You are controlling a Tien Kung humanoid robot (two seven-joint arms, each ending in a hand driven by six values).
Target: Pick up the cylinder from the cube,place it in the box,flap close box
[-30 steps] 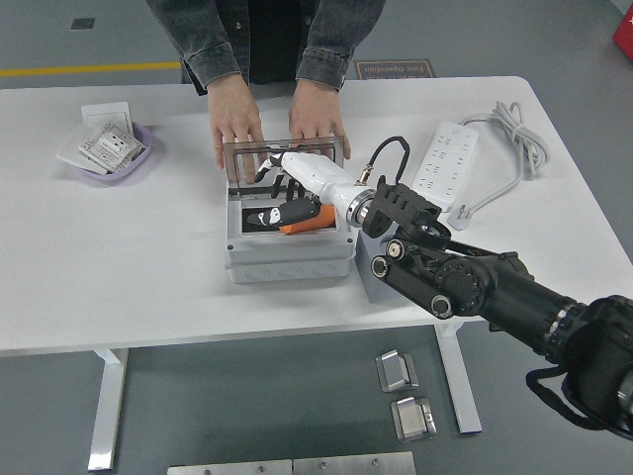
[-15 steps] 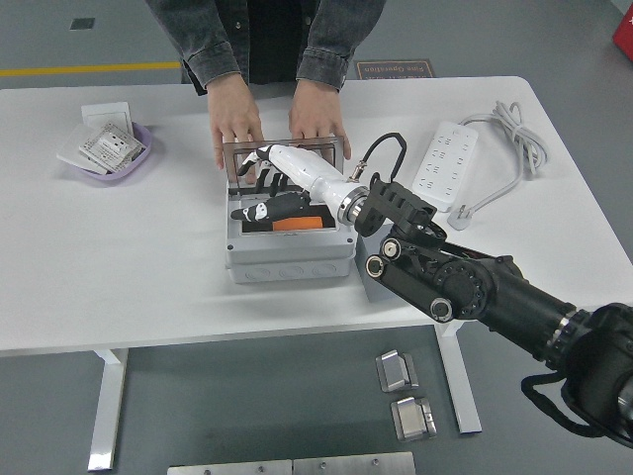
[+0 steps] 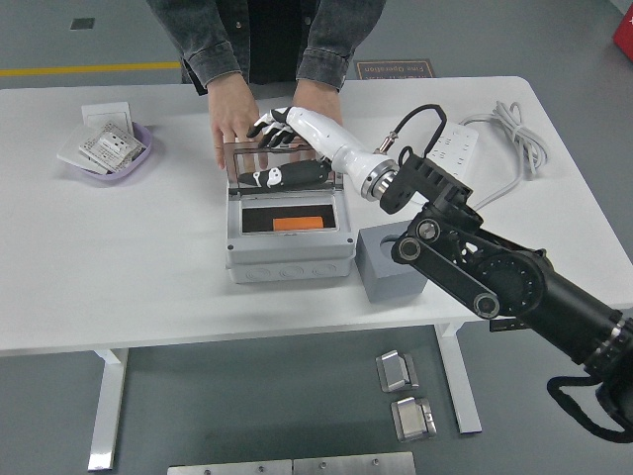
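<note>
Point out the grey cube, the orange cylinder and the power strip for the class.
grey cube (image 3: 393, 267): head view, its front face.
orange cylinder (image 3: 297, 224): head view, its middle, inside the box.
power strip (image 3: 447, 154): head view, its white top face.

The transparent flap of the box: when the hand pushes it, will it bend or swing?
The flap looks like a rigid framed panel, hinged at the box's far edge, so it probably swings down. The person's hands brace the box, so sliding seems unlikely.

Workshop: grey floor, yellow line.
</note>
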